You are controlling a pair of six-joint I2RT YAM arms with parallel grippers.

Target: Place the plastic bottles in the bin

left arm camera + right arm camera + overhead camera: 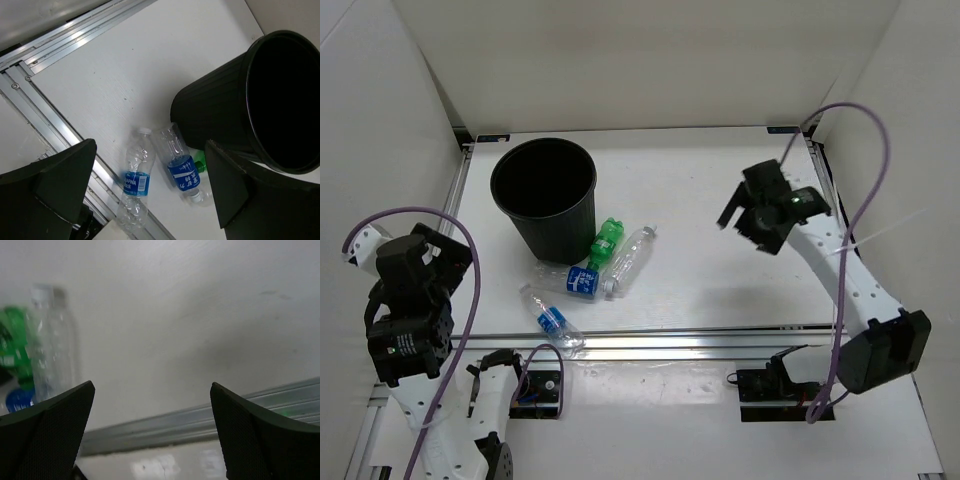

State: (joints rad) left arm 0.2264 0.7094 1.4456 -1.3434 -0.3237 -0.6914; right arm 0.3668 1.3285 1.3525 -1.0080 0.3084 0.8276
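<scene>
The black bin (545, 195) stands upright at the back left of the table; it also shows in the left wrist view (265, 100). Several plastic bottles lie in front of it: a green one (607, 240), a clear one (632, 258), a blue-labelled one (576, 281) against the bin's base, and another blue-labelled one (551, 318) by the front rail. My left gripper (435, 255) is open and empty, held high at the left edge, well away from the bottles (135, 180). My right gripper (745, 220) is open and empty, above the table right of the bottles (52, 355).
An aluminium rail (720, 340) runs along the table's front edge, close to the nearest bottle. White walls (380, 120) enclose the table on the left, back and right. Purple cables (865, 150) loop off both arms.
</scene>
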